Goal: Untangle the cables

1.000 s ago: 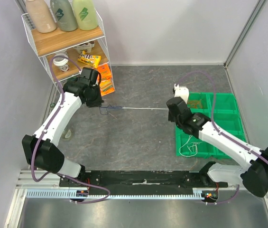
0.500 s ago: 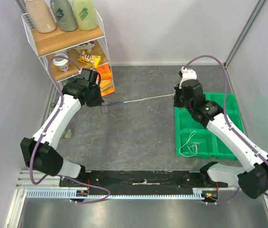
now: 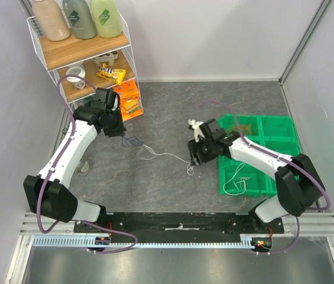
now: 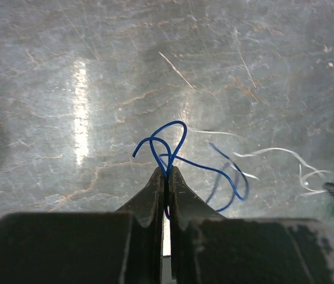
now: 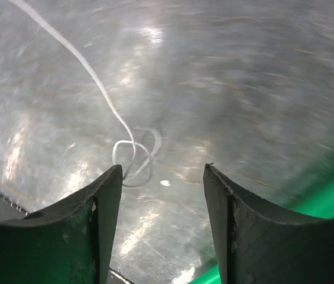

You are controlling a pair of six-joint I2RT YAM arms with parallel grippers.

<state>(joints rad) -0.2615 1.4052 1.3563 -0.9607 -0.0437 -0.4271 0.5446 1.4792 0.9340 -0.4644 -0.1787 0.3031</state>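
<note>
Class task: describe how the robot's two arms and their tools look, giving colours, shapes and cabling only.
The left arm and right arm have smooth white link covers with bulky black joints. A thick purple hose loops along each. The left tool and right tool each carry two dark, matte fingers tapering to the tips.

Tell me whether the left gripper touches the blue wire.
Touching. In the left wrist view, the left gripper is shut on the blue wire, which loops out beyond its tips.

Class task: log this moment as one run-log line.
left gripper: shut on blue wire | right gripper: open, over white wire | white wire: slack
</note>
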